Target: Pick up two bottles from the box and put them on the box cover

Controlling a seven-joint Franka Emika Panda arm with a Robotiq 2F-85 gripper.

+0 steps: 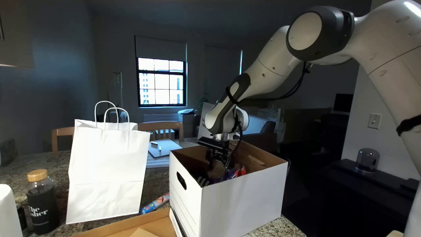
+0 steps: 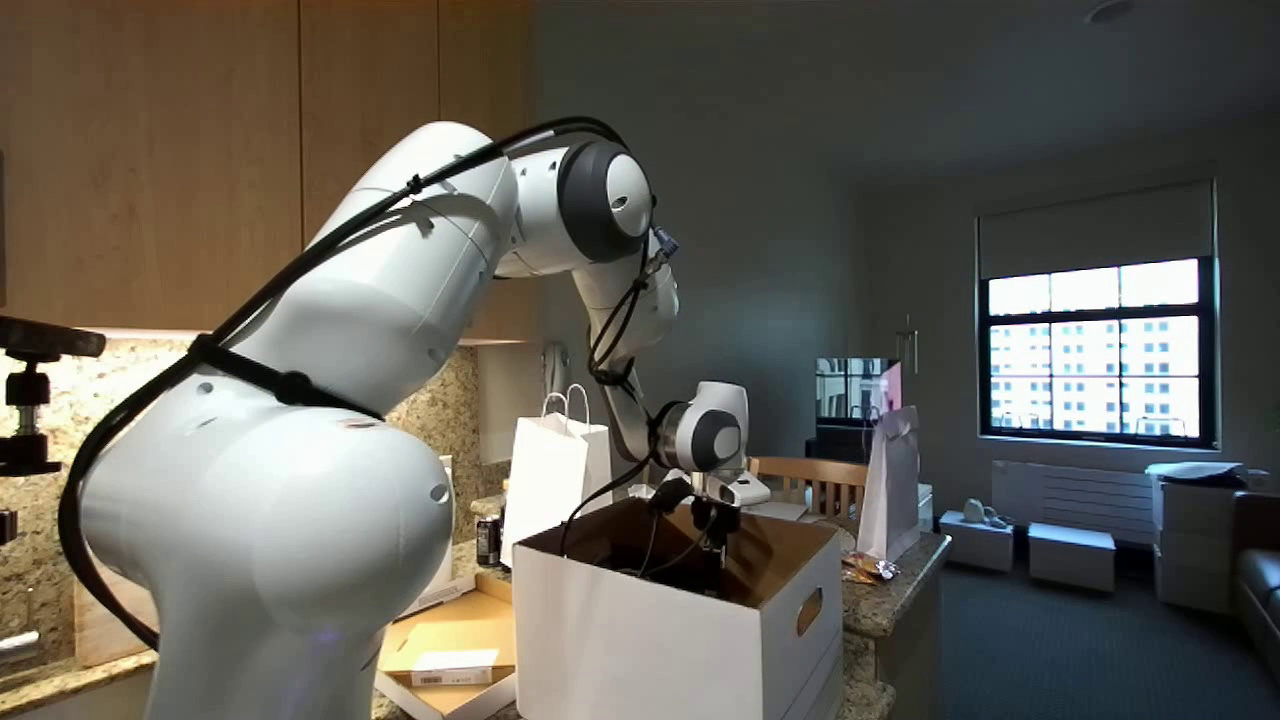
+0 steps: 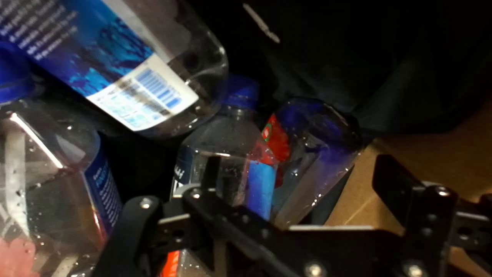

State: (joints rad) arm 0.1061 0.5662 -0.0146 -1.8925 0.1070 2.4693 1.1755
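White box surrounds the claw, jaws spread wide; clear plastic bottles inside, below the claw, at least one tilted. Upturned box cover on tabletop, just beside box, lower than claw.

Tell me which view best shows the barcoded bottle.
Wrist view: the bottle lies close up, barcode in sight, though the frame crops it. In both exterior views I can't identify it: the box hides most contents, leaving coloured bits in an exterior view.
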